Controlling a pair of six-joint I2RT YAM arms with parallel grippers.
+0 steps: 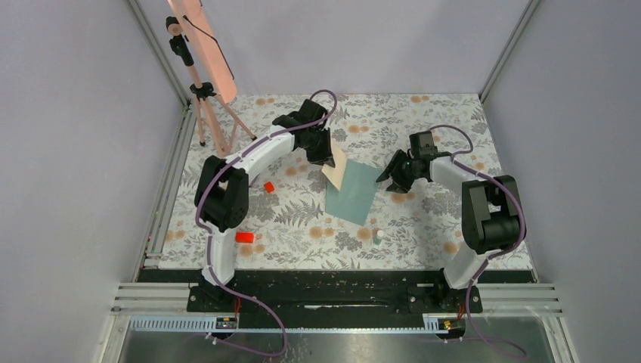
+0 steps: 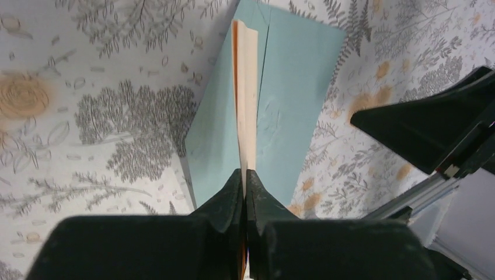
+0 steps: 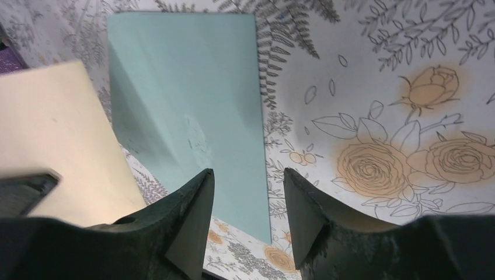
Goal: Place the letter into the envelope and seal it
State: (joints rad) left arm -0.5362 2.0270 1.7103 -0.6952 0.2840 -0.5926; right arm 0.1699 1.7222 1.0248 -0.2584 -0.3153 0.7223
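The teal envelope lies flat on the flowered table, its long side running toward the back. My left gripper is shut on the tan letter and holds it on edge above the envelope's far left corner. In the left wrist view the letter stands edge-on between the shut fingers of the left gripper, over the envelope. My right gripper hovers open just right of the envelope. In the right wrist view the right gripper has nothing between its fingers, with the envelope below and the letter at left.
Two small red blocks lie left of the envelope. A small white and teal cylinder stands near the front. A tripod with a salmon panel is at the back left. Grey walls enclose the table.
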